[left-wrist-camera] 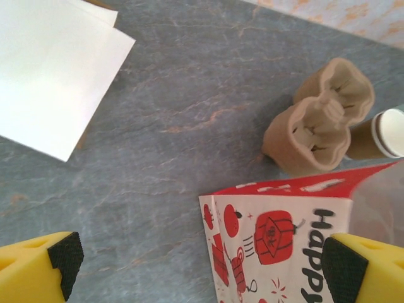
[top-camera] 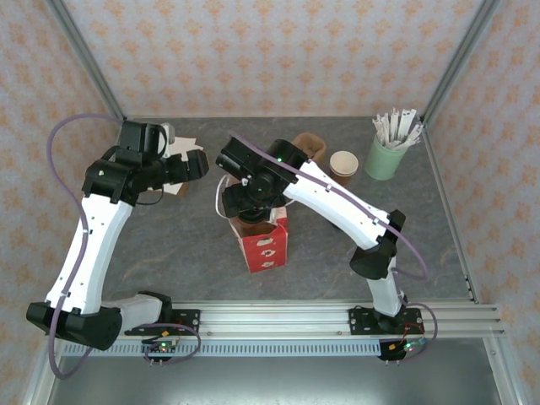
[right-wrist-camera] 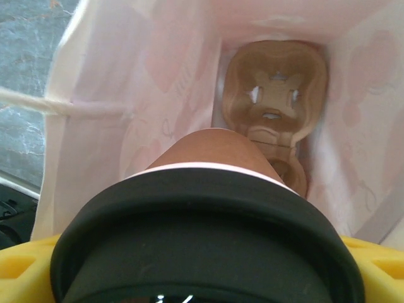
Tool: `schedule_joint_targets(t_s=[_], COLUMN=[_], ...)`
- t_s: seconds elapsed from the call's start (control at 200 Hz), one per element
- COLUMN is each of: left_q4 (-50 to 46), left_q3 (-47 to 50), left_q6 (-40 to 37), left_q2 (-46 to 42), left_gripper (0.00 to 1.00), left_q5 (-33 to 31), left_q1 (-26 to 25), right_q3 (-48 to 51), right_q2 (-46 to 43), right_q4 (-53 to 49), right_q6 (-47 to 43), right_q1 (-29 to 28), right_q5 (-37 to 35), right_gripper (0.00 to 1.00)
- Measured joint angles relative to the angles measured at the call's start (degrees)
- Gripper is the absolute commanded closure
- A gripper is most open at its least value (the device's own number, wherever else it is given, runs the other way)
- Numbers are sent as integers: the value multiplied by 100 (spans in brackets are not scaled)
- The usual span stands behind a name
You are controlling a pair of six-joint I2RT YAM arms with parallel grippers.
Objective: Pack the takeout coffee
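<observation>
**A:** which step is this? The coffee (right-wrist-camera: 208, 240) is pinched by the right tool (right-wrist-camera: 203, 278) and held in the mouth of the bag (right-wrist-camera: 126, 95).

**B:** lowering, it's reckoned. A straight drop is needed into the carrier (right-wrist-camera: 274, 95), seen at 1 o'clock. The left tool (left-wrist-camera: 203, 265) is spread wide, empty, over the desk (left-wrist-camera: 189, 95).

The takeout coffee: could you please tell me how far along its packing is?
Done: the coffee cup has its black lid on, and a cup carrier lies at the bottom of the red bag. In hand: the right claw holds the cup inside the bag, above the carrier. To do: lower it into a carrier pocket and let go. The left claw is open over the table.
</observation>
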State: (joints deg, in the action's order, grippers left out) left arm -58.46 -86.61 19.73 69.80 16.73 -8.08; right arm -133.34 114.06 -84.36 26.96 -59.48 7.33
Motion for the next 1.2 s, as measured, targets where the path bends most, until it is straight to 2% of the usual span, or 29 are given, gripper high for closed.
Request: schedule_joint_targets(t_s=[0.27,0.445,0.611,0.801,0.946,1.201], left_q4=[310,369,391,297,131,-15], left_q3=[-2,-197,-625,-1180,-1421,-1427], left_q6=[-20,-72,-208,-531,-785,-931], left_q2=[326,619,1075,1825,2326,2546], left_gripper=[1,2,7,15,17,19], left_q5=[1126,1591,2011,2382,2590,2629], left_q1=[72,72,70,66,11,-109], right_q3=[-94,-660,-756,-780,-802,-802], right_q2=[11,13,22,157,361,485], right_q4=[-155,-282,-282,-186,-39,-37], right_q6=[-46,-111,-164,-216,-280,-321], right_q1=[0,0,0,0,0,7], right_q5=[-48,-293,-442,-455,-455,-474], right_gripper=[15,15,15,15,15,15])
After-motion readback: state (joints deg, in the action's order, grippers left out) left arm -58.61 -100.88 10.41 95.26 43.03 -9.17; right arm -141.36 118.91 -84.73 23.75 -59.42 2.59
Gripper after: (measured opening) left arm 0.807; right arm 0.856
